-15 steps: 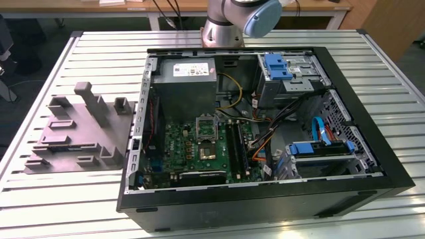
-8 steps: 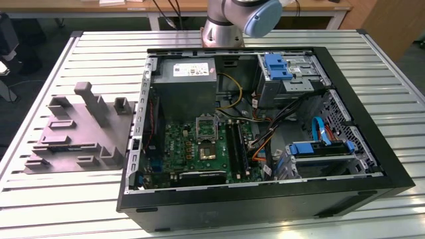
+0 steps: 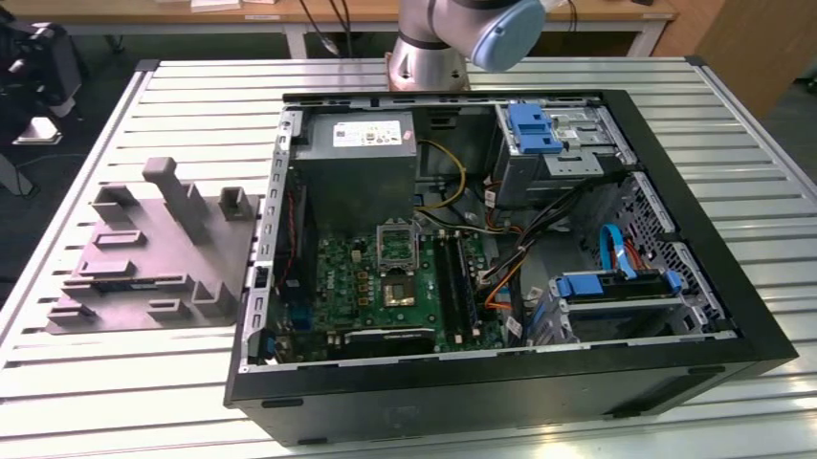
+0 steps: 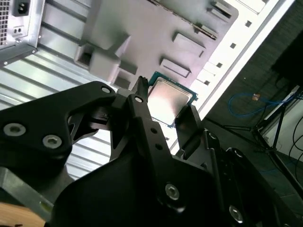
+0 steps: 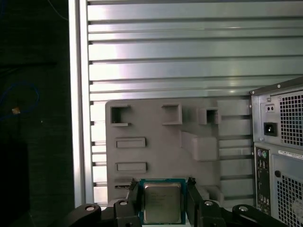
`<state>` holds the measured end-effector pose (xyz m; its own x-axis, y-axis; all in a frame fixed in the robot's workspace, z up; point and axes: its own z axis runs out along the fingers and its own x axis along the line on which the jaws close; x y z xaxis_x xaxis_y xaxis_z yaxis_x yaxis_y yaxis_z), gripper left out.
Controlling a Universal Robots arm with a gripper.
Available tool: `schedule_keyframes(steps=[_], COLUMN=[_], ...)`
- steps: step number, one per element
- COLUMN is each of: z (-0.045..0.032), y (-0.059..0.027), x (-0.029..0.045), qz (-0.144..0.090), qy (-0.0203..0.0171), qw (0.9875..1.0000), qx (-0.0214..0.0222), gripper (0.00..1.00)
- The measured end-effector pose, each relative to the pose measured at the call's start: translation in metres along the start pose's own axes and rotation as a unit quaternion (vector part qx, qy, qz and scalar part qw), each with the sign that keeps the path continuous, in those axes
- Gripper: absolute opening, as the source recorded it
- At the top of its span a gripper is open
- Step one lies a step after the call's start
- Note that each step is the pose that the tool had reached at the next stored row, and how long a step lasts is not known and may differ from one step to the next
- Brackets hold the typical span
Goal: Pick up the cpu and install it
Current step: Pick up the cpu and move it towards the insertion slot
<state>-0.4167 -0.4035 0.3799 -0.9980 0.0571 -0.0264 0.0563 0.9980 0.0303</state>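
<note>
And here the end effector [image 5: 162, 185] is closing in on both sides of the cpu [image 5: 162, 203], its two black fingers [image 5: 134, 193] pressing against opposite edges of the chip and gripping it, clear of any surface. In the first wrist view the cpu is showing its top face: a small, thin square with a pale silvery-grey metal lid, faint dark print across it, and a narrow green border peeking out all around. In the second wrist view the same cpu [image 4: 168, 100] is catching the light, its lid glowing with a soft pinkish sheen, the green rim showing along two sides, and the end effector [image 4: 165, 108] is framing it from either side. Behind the chip the grey moulded fixture [image 5: 156, 127] is lying flat on the ribbed metal tabletop [image 5: 189, 47], with its raised blocks and rectangular pockets facing up, so the cpu is hanging over the fixture's edge region rather than resting in it. Just beside the fixture the black computer case [image 5: 279, 142] is showing its rear panel. In the exterior view the case [image 3: 511, 382] is lying open on the tabletop [image 3: 128, 382] with its green motherboard [image 3: 383, 277] exposed, the fixture [image 3: 141, 258] is sitting on the exterior view's left, and the arm [image 3: 447, 38] is rising behind the case.
</note>
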Motion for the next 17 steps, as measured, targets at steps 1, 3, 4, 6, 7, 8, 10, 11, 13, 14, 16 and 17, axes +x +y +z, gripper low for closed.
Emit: schedule_keyframes(steps=[1, 3, 4, 6, 7, 8, 10, 11, 13, 14, 16, 17], z=[0.0002, 0.0007, 0.0009, 0.0015, 0.0017, 0.0018, 0.0025, 0.0026, 0.0030, 0.0032, 0.0035, 0.0036], y=[0.0002, 0.0008, 0.0010, 0.0015, 0.0018, 0.0020, 0.0025, 0.0028, 0.0032, 0.0034, 0.0037, 0.0039], x=[-0.0045, -0.0137, -0.0181, -0.0269, -0.0315, -0.0359, -0.0453, -0.0493, -0.0566, -0.0601, -0.0672, -0.0705], qz=[0.000, 0.000, 0.000, 0.000, 0.000, 0.000, 0.000, 0.000, 0.000, 0.000, 0.000, 0.000], qy=[0.0000, 0.0000, 0.0000, 0.0000, 0.0000, 0.0001, 0.0000, 0.0001, 0.0000, 0.0000, 0.0000, 0.0001], qw=[1.0000, 1.0000, 1.0000, 1.0000, 1.0000, 1.0000, 1.0000, 1.0000, 1.0000, 1.0000, 1.0000, 1.0000], qx=[0.0000, 0.0000, 0.0000, 0.0000, 0.0000, 0.0001, 0.0000, 0.0000, 0.0000, 0.0000, 0.0001, 0.0001], gripper=[0.47, 0.47, 0.47, 0.47, 0.47, 0.47, 0.47, 0.47, 0.47, 0.47, 0.47, 0.47])
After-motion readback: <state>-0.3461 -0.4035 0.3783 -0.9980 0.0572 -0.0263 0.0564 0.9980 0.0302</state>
